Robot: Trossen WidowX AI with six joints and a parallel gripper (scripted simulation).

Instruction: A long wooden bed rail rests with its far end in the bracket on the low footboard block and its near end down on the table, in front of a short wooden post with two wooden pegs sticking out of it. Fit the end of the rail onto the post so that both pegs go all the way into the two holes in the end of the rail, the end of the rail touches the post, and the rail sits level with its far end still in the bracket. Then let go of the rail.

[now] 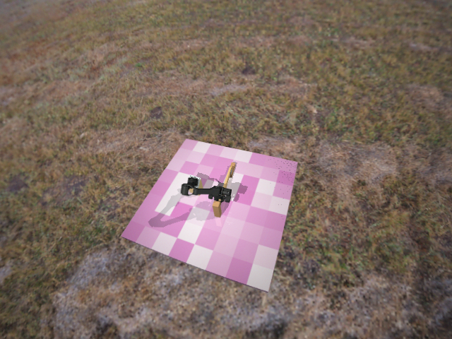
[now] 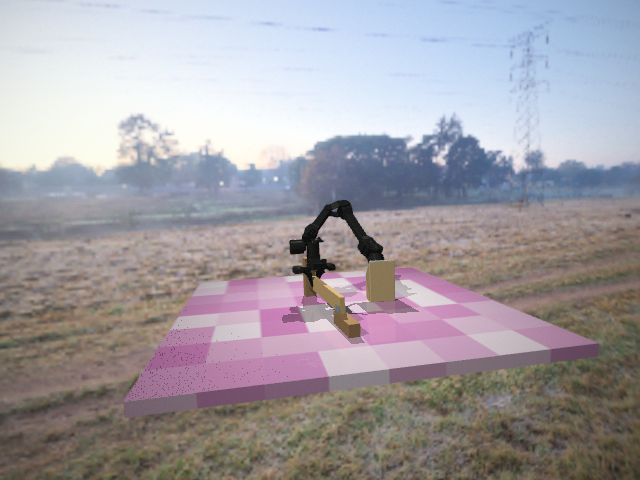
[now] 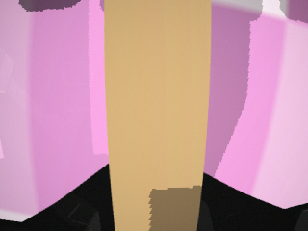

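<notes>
The long pale wooden rail runs from the low footboard block toward the upright wooden post. Its far end is at the bracket on the block; its near part is up off the table and looks about level. My gripper points down and is shut on the rail near its post end, with a finger on each side. The gripper hides the joint in the top view. The pegs, the holes and any gap at the post cannot be made out.
A pale upright board stands beside the rail, near the arm's base. The arm arches over from that side. Everything stands on a pink and white checked table top, with grass beyond its edges.
</notes>
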